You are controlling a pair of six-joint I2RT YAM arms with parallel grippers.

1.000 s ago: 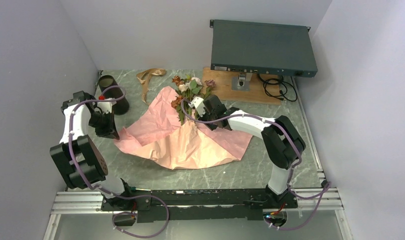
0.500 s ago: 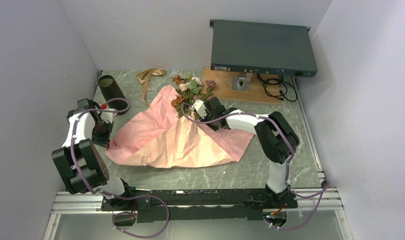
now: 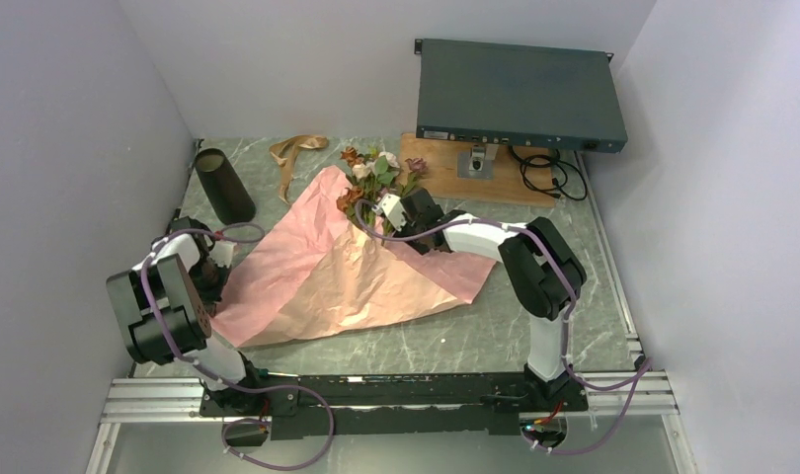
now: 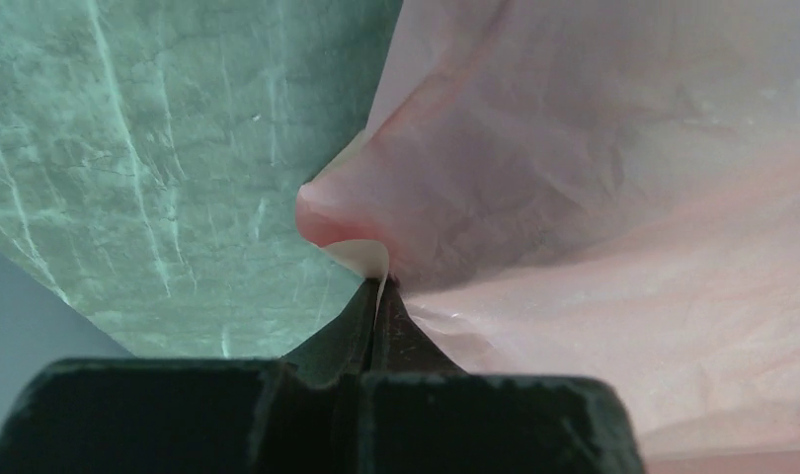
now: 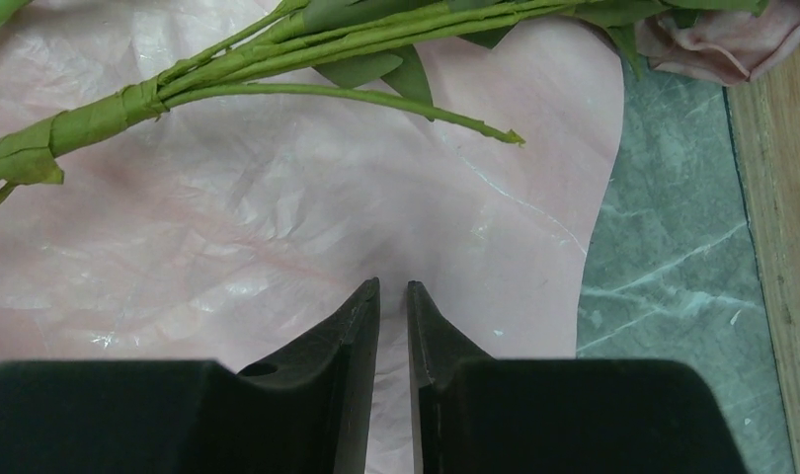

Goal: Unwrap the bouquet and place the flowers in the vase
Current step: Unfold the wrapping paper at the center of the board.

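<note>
- The bunch of pink, cream and rust roses with green leaves point(image 3: 376, 174) lies on the opened salmon-pink crinkled paper sheet point(image 3: 317, 276), towards the far middle of the green marbled tabletop point(image 3: 534, 326). The blooms point at the back wall and the stems trail back towards the arms.
- The right fingers point(image 5: 349, 331) are right there beside them! A slim gap shows between the tips with nothing in it, and they hang just over the paper.
- From the right wrist, the long green stems point(image 5: 278, 54) run crosswise ahead of the tips, from a taped end at the left up to the blooms at the right. One thin stem point(image 5: 376, 99) strays out nearest the fingers.
- So that's the relation to watch: the stems lie across the line of the fingers, just beyond them and not yet between them. My read is that a short reach forward, with the gap widened, puts the bundle inside.
- Over on the other side, the left fingers point(image 4: 349, 331) are pinched tight on the paper's left corner, low at the tabletop's left edge and well apart from the roses.
- The tall matte black cylinder vase point(image 3: 223, 185) sits at the far left, nearer the left arm than the right, so the flowers look to have a leftward carry ahead of them.
- The right arm is clearly the nearer one for the pick.
</note>
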